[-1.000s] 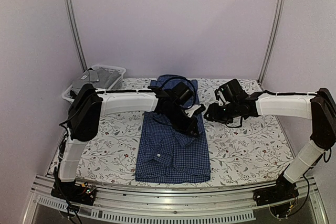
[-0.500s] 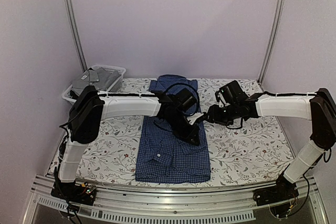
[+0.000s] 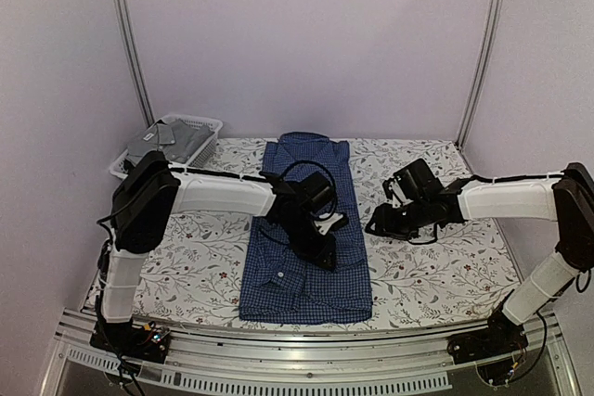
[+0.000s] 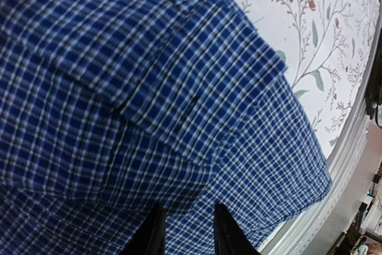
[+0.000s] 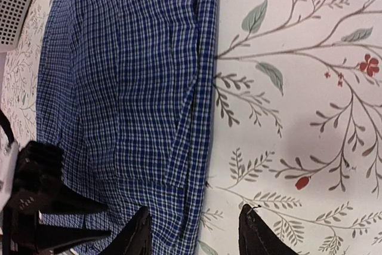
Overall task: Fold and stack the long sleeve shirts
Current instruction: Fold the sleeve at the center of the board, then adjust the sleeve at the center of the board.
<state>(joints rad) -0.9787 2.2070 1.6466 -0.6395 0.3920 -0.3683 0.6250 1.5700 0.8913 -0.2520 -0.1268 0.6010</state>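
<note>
Our left gripper (image 4: 188,219), slightly parted, is over the shirt, and right gripper (image 5: 196,219), apart and empty, is just beside the shirt (image 3: 306,275); we should pinch its right edge squarely and fold evenly.

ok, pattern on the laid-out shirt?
Shirt: dark blue with fine light checks. Clearest in left wrist view.
</note>
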